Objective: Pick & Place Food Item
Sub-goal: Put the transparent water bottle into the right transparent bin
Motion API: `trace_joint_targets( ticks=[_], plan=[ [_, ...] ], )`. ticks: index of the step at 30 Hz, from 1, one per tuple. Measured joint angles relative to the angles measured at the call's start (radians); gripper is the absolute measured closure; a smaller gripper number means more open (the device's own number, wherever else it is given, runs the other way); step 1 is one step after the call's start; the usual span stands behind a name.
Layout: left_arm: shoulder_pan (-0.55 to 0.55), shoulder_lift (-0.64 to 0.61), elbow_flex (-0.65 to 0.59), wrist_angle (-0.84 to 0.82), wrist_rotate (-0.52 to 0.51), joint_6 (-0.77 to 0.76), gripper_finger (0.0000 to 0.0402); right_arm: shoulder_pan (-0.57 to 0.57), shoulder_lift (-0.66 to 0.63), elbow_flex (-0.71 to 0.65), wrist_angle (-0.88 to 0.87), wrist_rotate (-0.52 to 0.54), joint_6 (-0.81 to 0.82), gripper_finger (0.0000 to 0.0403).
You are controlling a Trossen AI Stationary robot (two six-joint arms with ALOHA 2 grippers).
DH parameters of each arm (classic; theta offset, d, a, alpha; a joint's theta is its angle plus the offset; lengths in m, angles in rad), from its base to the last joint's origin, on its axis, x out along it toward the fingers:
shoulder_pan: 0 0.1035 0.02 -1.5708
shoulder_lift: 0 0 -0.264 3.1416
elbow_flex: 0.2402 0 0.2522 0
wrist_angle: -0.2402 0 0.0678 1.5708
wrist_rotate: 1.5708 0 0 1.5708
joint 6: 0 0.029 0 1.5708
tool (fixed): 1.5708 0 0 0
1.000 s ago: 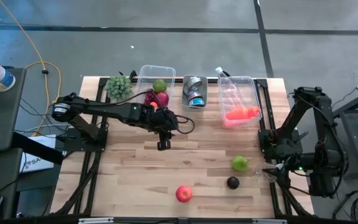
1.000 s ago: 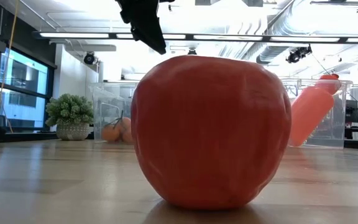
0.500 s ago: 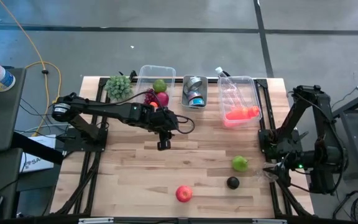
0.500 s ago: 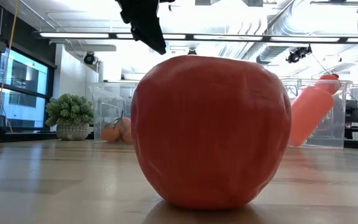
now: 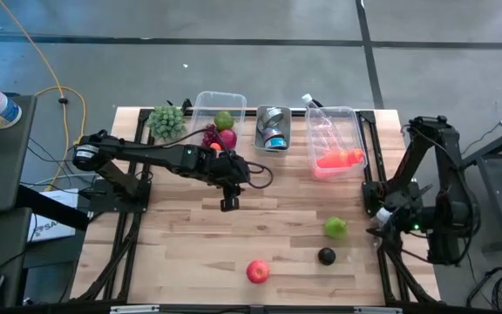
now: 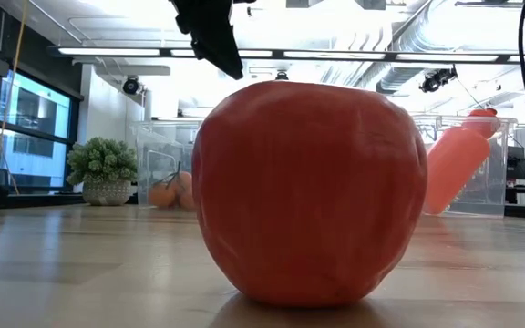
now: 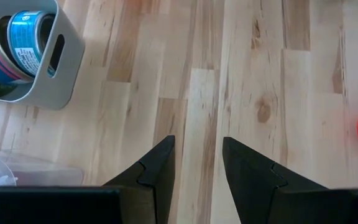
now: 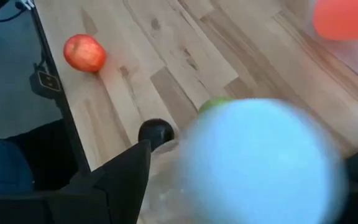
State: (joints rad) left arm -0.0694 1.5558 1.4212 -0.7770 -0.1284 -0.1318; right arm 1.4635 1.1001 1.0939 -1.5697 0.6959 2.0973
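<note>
Much bare desk [image 5: 172, 244] lies open at lower left. Three bins [image 5: 219, 105] line the top edge. Left end effector [image 5: 228, 203] hovers mid-frame, slightly parted, empty; right end effector holds a clear bottle. Red apple [image 5: 257, 271] sits bottom center, green apple [image 5: 335, 228] near the right edge.

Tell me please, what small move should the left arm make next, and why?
Probably move toward the red apple and descend. The left tool hovers over bare table with fingers apart and nothing between them, while the apple lies loose near the front edge. The right tool moves a clear bottle at the table's right edge.
</note>
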Motion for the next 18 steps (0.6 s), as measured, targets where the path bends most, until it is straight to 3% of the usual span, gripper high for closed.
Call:
trace_joint_targets(
  ticks=[11, 18],
  plan=[
    [0.009, 0.000, 0.000, 0.002, -0.003, 0.011, 0.0275, 0.000, 0.057, -0.010, 0.012, 0.008, -0.002, 0.0144],
    [0.009, 0.000, 0.000, 0.060, -0.061, 0.012, 0.0275, -0.012, 0.059, -0.166, 0.105, 0.044, 0.049, 0.0144]
  ],
)
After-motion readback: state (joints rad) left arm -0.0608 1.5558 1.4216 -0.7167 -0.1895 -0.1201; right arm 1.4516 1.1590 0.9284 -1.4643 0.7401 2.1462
